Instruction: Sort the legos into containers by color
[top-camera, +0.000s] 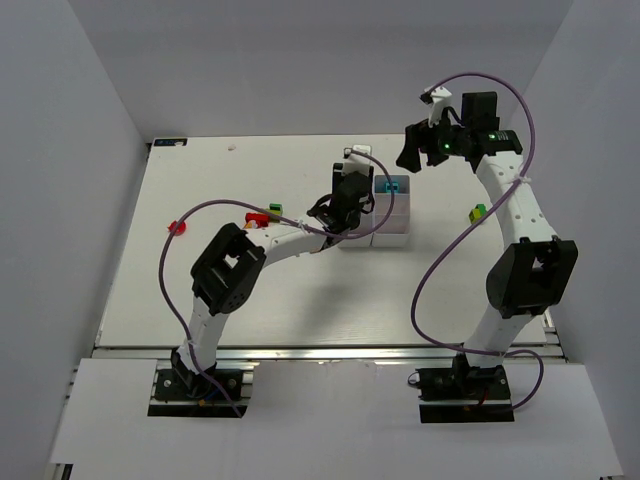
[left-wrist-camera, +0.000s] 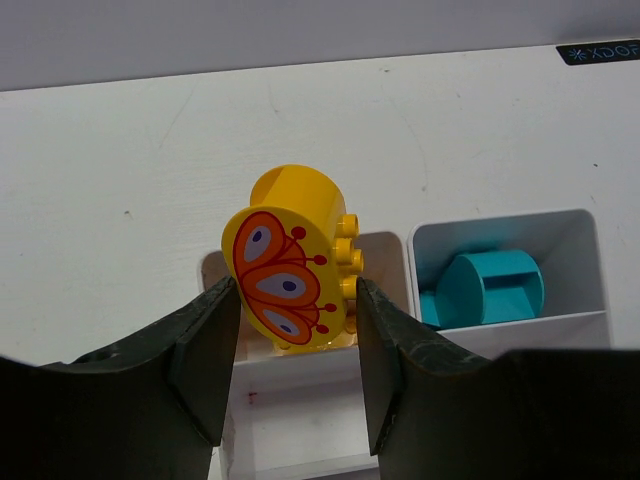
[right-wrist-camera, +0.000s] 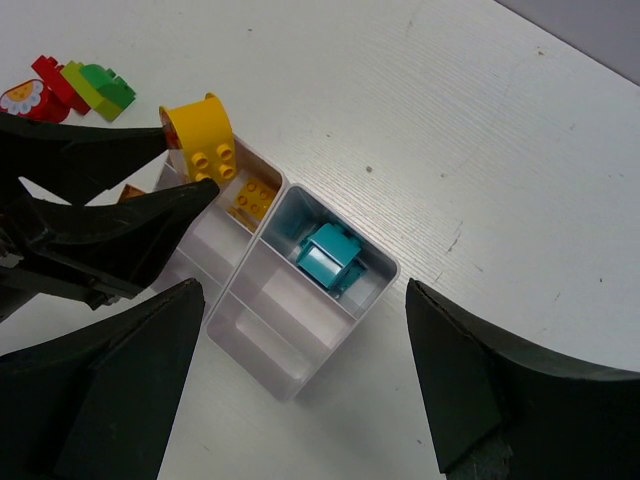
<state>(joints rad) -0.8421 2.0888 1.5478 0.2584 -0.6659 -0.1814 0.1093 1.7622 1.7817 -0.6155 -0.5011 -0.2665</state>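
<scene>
Legos are only partly sorted. A teal lego (right-wrist-camera: 328, 255) sits in one box of the white tray (right-wrist-camera: 270, 330), and a small yellow brick (right-wrist-camera: 250, 200) lies in the box beside it. The left gripper (left-wrist-camera: 295, 310) is part open. Its two fingers seem to pinch a big yellow lego (left-wrist-camera: 290, 230) with a butterfly on it, right over the yellow box. The right gripper (top-camera: 415, 152) is wide open, holds nothing and hangs high up. Seen from the top, red and green legos (top-camera: 265, 213) lie at nine o'clock of the tray, with a red lego (top-camera: 177, 228) farther out. A green lego (top-camera: 480, 212) lies at three o'clock.
</scene>
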